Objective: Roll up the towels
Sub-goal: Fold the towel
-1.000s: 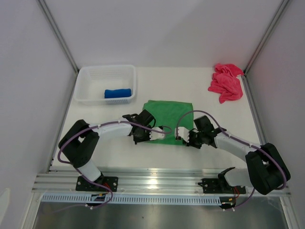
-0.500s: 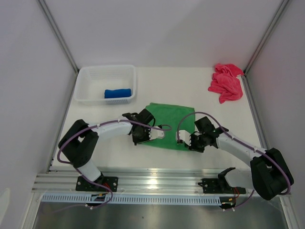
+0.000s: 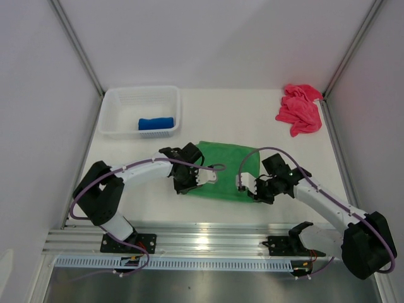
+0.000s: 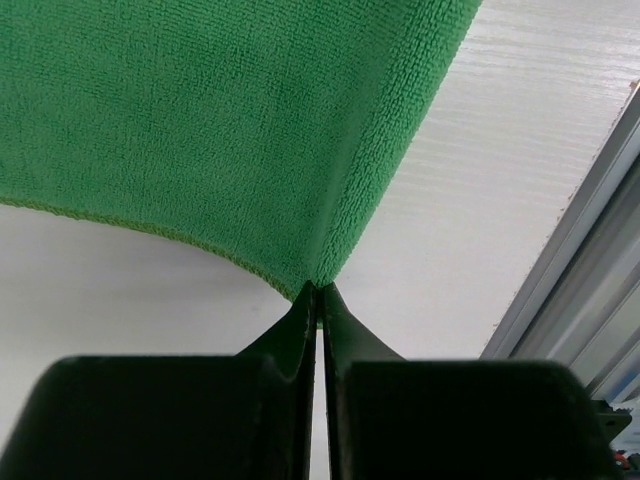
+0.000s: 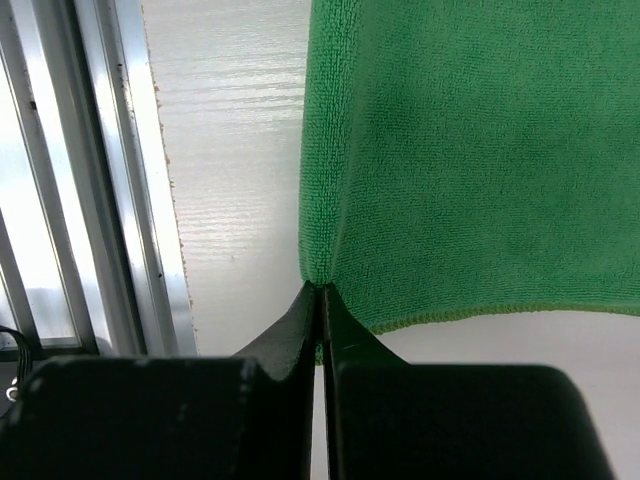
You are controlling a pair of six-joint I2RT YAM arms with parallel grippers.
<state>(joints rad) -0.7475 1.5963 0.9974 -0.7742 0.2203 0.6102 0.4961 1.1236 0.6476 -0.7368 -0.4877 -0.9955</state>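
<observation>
The green towel [image 3: 225,165] lies on the table [image 3: 252,120] between the arms. Its near corners are pinched: left claw [image 4: 318,292] clamped tight on one, right claw [image 5: 320,290] on the other, with the cloth spreading away beyond both tips.

Bright, even overhead light, soft shadows.
The white table [image 3: 252,120] nearly washes out; the near metal rail [image 3: 208,235] glares; in the wrist views the left pincer [image 4: 318,290] and right pincer [image 5: 320,290] are featureless black, the weave of the green towel [image 4: 200,120] sharp.
</observation>
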